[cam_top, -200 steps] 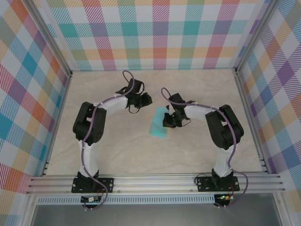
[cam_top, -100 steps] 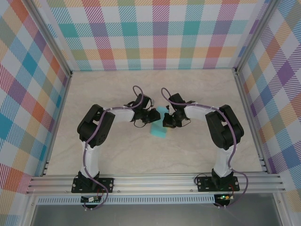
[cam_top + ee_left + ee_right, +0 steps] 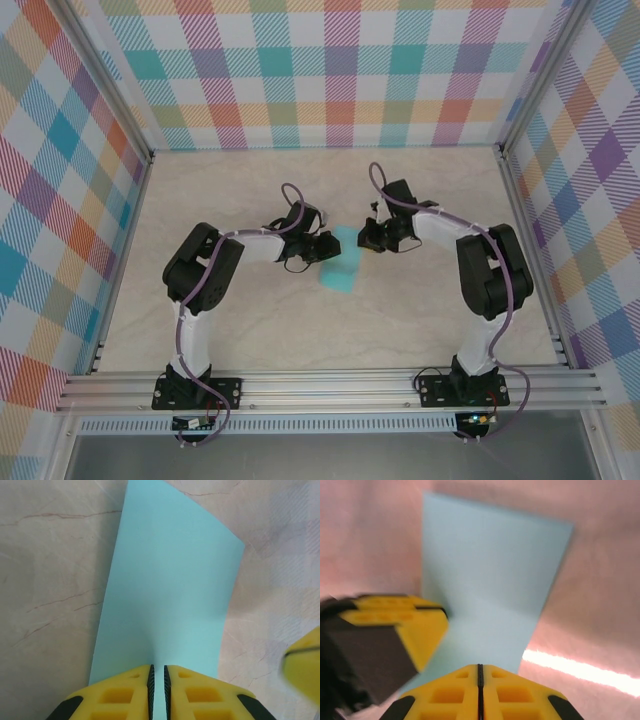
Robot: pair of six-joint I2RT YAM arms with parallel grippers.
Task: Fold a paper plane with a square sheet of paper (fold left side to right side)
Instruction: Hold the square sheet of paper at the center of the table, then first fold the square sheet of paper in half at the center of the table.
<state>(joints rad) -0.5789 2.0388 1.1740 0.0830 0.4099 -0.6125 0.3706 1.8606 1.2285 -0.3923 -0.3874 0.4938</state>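
Left wrist view: folded teal paper sheet [image 3: 170, 595] flat on marbled tabletop [image 3: 50, 580].
Left gripper [image 3: 157, 669] nearly clenched at its edge; right gripper [image 3: 480, 667] clenched, empty.

The left arm [image 3: 195, 270] and right arm [image 3: 490, 275] are built from white links and bulky black joint housings, with a purple cable [image 3: 178, 330] running along each. They are bolted down on black base plates [image 3: 197, 391]. The left gripper [image 3: 157, 675] and right gripper [image 3: 480, 672] have yellow fingers with rectangular moulded pockets and black edging.
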